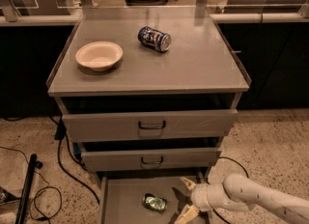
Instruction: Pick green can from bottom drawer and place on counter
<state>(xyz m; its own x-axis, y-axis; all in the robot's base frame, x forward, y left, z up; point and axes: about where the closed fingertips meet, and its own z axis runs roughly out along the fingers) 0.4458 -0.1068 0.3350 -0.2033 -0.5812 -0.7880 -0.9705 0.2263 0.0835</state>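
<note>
The green can [154, 202] lies on its side on the flat grey floor of the pulled-out bottom drawer [123, 201]. My gripper [187, 198] is over the drawer's right part, a short way right of the can and not touching it. Its two pale fingers [188, 184] are spread apart, and nothing is between them. The white arm comes in from the lower right. The counter [193, 63] is the grey top of the cabinet above.
On the counter a cream bowl [99, 55] sits at the left and a blue-and-white can [154, 39] lies at the middle back. Two handled drawers [151, 125] are above the bottom one. Black cables and a dark pole [26, 189] lie on the floor at left.
</note>
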